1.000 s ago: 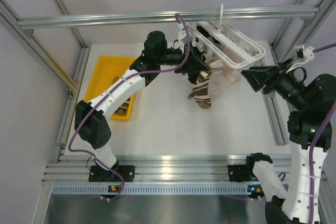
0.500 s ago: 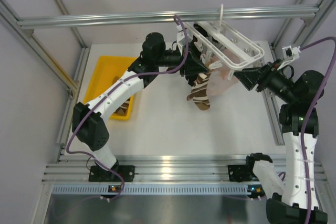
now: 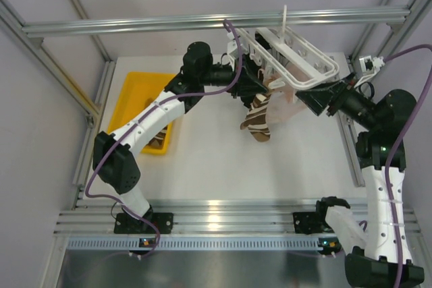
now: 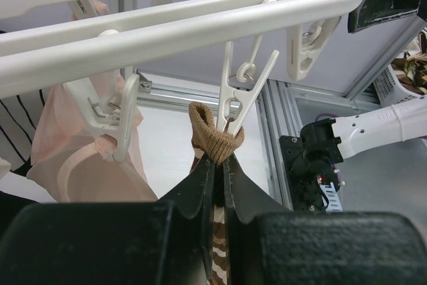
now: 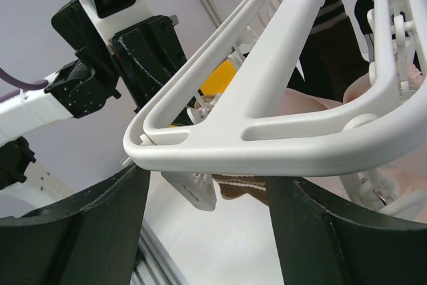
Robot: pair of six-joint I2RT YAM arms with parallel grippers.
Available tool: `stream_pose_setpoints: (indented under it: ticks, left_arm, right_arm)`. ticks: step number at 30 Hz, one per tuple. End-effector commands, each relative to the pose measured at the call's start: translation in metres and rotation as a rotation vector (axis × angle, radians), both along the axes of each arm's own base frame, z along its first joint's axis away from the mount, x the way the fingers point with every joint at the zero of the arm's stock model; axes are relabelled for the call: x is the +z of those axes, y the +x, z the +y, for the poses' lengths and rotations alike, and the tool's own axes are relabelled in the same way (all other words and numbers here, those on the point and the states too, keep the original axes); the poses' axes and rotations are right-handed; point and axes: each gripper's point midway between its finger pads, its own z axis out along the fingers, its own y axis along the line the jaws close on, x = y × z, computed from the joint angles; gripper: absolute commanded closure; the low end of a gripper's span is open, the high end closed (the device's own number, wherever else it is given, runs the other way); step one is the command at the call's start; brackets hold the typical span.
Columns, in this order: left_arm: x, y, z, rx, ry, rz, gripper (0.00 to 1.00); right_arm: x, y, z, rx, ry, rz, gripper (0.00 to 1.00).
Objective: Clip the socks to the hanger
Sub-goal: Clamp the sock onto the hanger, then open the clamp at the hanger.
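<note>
yellow tray (image 3: pixel 135 79): far-left corner of the tabletop (image 3: pixel 216 160), under the left arm; contents mostly hidden.
left gripper (image 4: pixel 217 165): closed on the brown striped sock (image 4: pixel 215 139), pinching just below the cuff so the cuff can be fed up into a clip (image 4: pixel 243 91).
clip state: the prongs straddle the cuff; can't tell if it has bitten yet.
pink sock (image 4: pixel 73 158): already hung on a neighbouring clip, right of the brown one.
hanger (image 3: pixel 297 55): hooked on the aluminium bar (image 3: pixel 135 25), over the far-right part of the tabletop, tilted.
right gripper (image 5: pixel 200 185): fingers spread wide, bracketing the hanger's near-right corner, likely to stop it swinging; contact unclear.
view notes: only the left wrist view shows cuff against clip; only the right wrist view shows the spread fingers; only the top view shows most of the tray and the sock dangling.
</note>
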Motion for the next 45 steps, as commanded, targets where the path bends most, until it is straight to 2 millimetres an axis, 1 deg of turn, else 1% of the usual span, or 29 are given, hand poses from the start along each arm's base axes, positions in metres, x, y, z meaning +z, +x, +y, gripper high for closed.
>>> stream_pose_setpoints:
  ticks: [1,6,11,15,17,18,19,21,22,23,24,25,26,27,28,29,30,31,32,34,35,36,38,40,41,42,43,44,45]
  left_arm:
    - [0.031,-0.011,0.008,-0.015,-0.064,-0.079,0.91]
    - [0.031,-0.011,0.007,-0.018,-0.066,-0.082,0.91]
    - [0.031,-0.011,0.008,-0.02,-0.065,-0.079,0.9]
    - [0.032,-0.012,0.008,-0.016,-0.066,-0.077,0.87]
    - [0.032,-0.011,0.009,-0.005,-0.061,-0.071,0.84]
    - [0.031,-0.009,0.009,0.011,-0.059,-0.071,0.82]
    - [0.034,-0.009,0.01,0.02,-0.061,-0.076,0.73]
    - [0.034,-0.002,0.013,0.075,-0.049,-0.081,0.64]
    - [0.038,-0.004,0.016,0.089,-0.048,-0.094,0.58]
    - [0.039,-0.004,0.018,0.105,-0.045,-0.107,0.54]
    - [0.039,-0.004,0.021,0.123,-0.034,-0.127,0.52]
    - [0.048,-0.007,0.028,0.151,-0.046,-0.154,0.52]
    - [0.045,-0.009,0.031,0.161,-0.04,-0.164,0.52]
    - [0.046,-0.014,0.033,0.164,-0.041,-0.202,0.52]
    - [0.058,-0.022,0.039,0.186,-0.059,-0.247,0.51]
    - [0.055,-0.03,0.036,0.183,-0.056,-0.264,0.51]
    - [0.055,-0.035,0.035,0.194,-0.052,-0.313,0.51]
    - [0.063,-0.043,0.036,0.201,-0.064,-0.364,0.51]
    - [0.061,-0.049,0.027,0.234,-0.057,-0.385,0.51]
    - [0.067,-0.055,0.02,0.267,-0.063,-0.458,0.51]
    - [0.064,-0.062,0.01,0.286,-0.058,-0.462,0.51]
    - [0.063,-0.063,0.005,0.307,-0.051,-0.504,0.5]
    - [0.062,-0.069,-0.009,0.328,-0.063,-0.535,0.5]
    - [0.059,-0.07,-0.02,0.35,-0.069,-0.554,0.48]
    - [0.058,-0.074,-0.026,0.356,-0.07,-0.568,0.48]
    - [0.053,-0.069,-0.031,0.388,-0.055,-0.57,0.47]
    - [0.054,-0.068,-0.034,0.403,-0.056,-0.58,0.47]
    - [0.055,-0.071,-0.039,0.409,-0.066,-0.597,0.47]
    - [0.054,-0.068,-0.042,0.435,-0.064,-0.599,0.46]
  right_arm:
    - [0.015,-0.006,0.005,0.018,-0.035,-0.075,0.31]
    - [0.016,-0.004,0.005,-0.01,-0.072,-0.104,0.35]
    - [0.016,-0.003,0.012,0.016,-0.073,-0.116,0.35]
    - [0.017,-0.002,0.013,0.017,-0.071,-0.119,0.48]
    - [0.019,-0.003,0.013,0.015,-0.067,-0.119,0.52]
    - [0.02,-0.005,0.013,0.013,-0.065,-0.123,0.56]
    - [0.02,-0.005,0.014,0.014,-0.064,-0.12,0.59]
    - [0.021,-0.007,0.013,0.007,-0.058,-0.119,0.65]
    - [0.021,-0.007,0.013,-0.002,-0.054,-0.117,0.66]
    - [0.023,-0.01,0.013,-0.003,-0.05,-0.119,0.67]
    - [0.022,-0.01,0.013,-0.004,-0.048,-0.114,0.69]
    - [0.023,-0.009,0.012,-0.016,-0.045,-0.111,0.71]
    - [0.024,-0.01,0.012,-0.022,-0.038,-0.104,0.71]
    - [0.024,-0.011,0.012,-0.023,-0.035,-0.104,0.73]
    - [0.025,-0.01,0.01,-0.035,-0.027,-0.097,0.74]
    - [0.026,-0.01,0.01,-0.042,-0.022,-0.1,0.75]
    - [0.027,-0.01,0.009,-0.051,-0.016,-0.096,0.77]
    - [0.027,-0.008,0.008,-0.065,-0.008,-0.09,0.78]
    - [0.028,-0.009,0.008,-0.067,0.007,-0.079,0.81]
    - [0.029,-0.006,0.005,-0.093,0.028,-0.06,0.84]
    - [0.03,-0.006,0.004,-0.099,0.033,-0.059,0.86]
    - [0.03,-0.01,0.011,-0.071,0.035,-0.059,0.89]
    - [0.031,-0.01,0.011,-0.081,0.049,-0.048,0.92]
    - [0.032,-0.011,0.012,-0.086,0.062,-0.04,0.94]
    - [0.031,-0.011,0.013,-0.083,0.067,-0.032,0.95]
    - [0.032,-0.011,0.013,-0.085,0.074,-0.029,0.96]
    - [0.033,-0.012,0.014,-0.085,0.084,-0.025,0.96]
    - [0.033,-0.013,0.015,-0.081,0.089,-0.02,0.98]
    - [0.033,-0.014,0.016,-0.078,0.093,-0.017,0.98]
